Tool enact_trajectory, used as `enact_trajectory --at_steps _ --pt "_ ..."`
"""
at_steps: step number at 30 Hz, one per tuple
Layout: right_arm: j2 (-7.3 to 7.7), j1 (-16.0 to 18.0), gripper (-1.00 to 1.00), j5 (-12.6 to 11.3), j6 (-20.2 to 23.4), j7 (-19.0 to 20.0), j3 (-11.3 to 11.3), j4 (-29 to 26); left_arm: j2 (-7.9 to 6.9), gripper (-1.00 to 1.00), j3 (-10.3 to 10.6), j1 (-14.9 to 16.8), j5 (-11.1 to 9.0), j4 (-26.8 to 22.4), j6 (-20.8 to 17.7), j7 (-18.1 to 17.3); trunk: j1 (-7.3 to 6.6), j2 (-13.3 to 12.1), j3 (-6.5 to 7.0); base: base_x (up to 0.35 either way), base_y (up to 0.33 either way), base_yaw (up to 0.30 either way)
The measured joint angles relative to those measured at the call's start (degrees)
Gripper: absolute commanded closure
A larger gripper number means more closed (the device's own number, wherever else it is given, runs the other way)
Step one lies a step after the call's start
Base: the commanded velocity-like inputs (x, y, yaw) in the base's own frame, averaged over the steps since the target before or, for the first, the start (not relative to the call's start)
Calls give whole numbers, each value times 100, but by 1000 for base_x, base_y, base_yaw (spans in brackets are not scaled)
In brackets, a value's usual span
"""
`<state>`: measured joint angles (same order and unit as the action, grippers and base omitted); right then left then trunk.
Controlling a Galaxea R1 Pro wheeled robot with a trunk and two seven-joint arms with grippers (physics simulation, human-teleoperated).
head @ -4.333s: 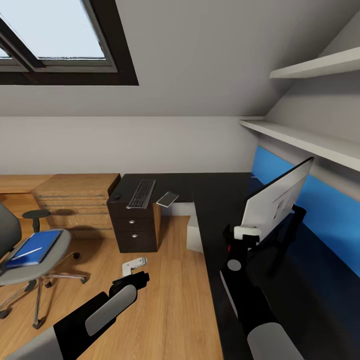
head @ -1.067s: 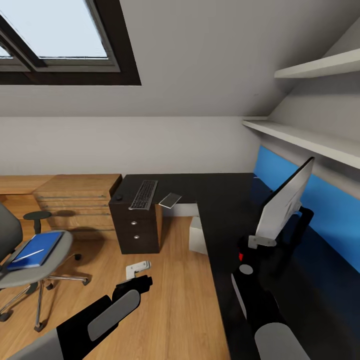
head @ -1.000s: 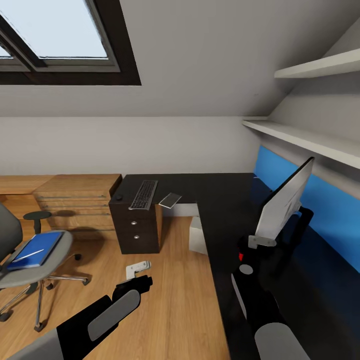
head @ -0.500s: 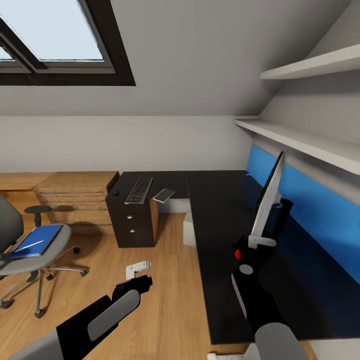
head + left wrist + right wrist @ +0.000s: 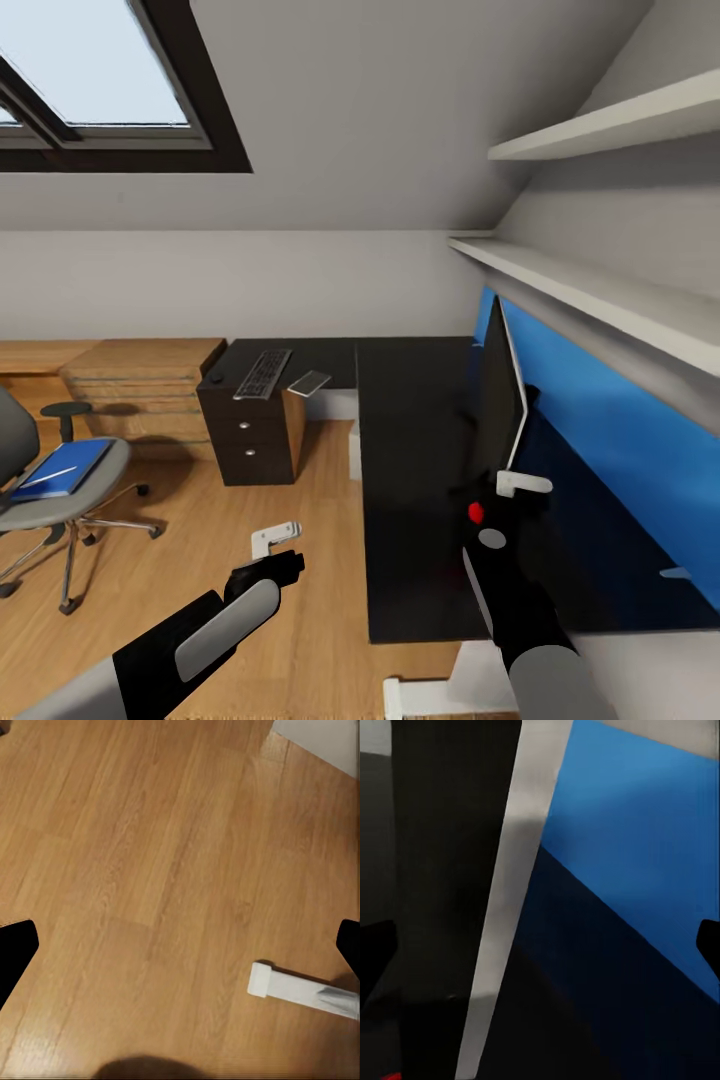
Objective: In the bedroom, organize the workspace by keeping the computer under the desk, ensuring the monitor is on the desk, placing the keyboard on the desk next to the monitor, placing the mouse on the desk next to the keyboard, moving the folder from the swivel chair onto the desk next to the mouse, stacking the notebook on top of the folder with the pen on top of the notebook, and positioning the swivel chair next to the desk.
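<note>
— Where does the wide flat monitor with the black front and pale grey back stand?
— Upright on the long matte black L-shaped tabletop, close to the bright blue back panel. The head view catches it nearly edge-on, black face turned towards the room

— And the right tool?
— It sits at the monitor's lower near corner. In the right wrist view its fingers are spread wide, with the screen's pale edge running through the gap; they clamp nothing

— The left tool?
— It hangs over the light wood floor, fingers just as wide apart, with nothing held. Its wrist camera looks down at floorboards and a white foot of the desk frame

— What lies on the far wing of the tabletop?
— The slim dark-keyed keyboard in a silver frame, above the black drawer unit with round knobs. The small black mouse is just beside it on the cabinet side, and the thin grey notebook on the other side, near the front edge

— The rest?
— The thin bright blue folder lies on the seat of the grey padded swivel chair, well apart from the tabletop, with the whitish pen on top of it. The light grey computer tower stands on the floor under the tabletop
</note>
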<state>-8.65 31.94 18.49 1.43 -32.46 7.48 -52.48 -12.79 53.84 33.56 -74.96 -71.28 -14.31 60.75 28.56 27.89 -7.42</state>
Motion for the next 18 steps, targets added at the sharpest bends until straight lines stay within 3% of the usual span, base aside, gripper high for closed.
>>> enact_trajectory --at_steps 12,18 --pt "0 0 -100 1 0 0 0 0 0 -100 0 0 0 -3 0 -1 0 0 0 -161 -296 0" --pt "1 0 -100 0 0 -1 -1 1 0 -100 0 0 0 -3 -1 -5 -2 0 0 -23 -78 0"
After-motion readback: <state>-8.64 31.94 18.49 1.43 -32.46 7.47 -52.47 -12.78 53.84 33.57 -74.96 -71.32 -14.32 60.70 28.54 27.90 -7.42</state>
